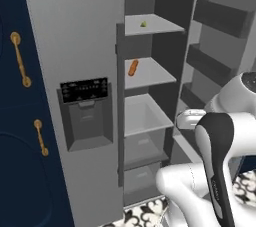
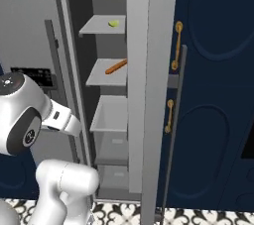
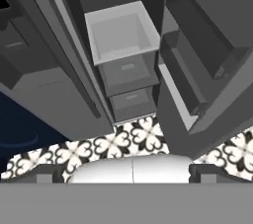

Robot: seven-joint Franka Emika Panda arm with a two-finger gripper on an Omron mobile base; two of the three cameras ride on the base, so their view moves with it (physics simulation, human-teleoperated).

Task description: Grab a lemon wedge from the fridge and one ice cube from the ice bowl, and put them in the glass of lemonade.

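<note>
The fridge [image 1: 75,46] stands open; the lemon wedge [image 1: 144,23] sits on the top shelf, well above the gripper [image 3: 126,173], whose jaws are spread wide, empty, aimed low.

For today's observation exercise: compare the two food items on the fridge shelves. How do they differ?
The lemon wedge is small, stubby and yellow-green; the carrot is longer, slim and orange. The lemon wedge lies on the top shelf, the carrot on the shelf below. Both lie loose inside the open fridge.
</note>
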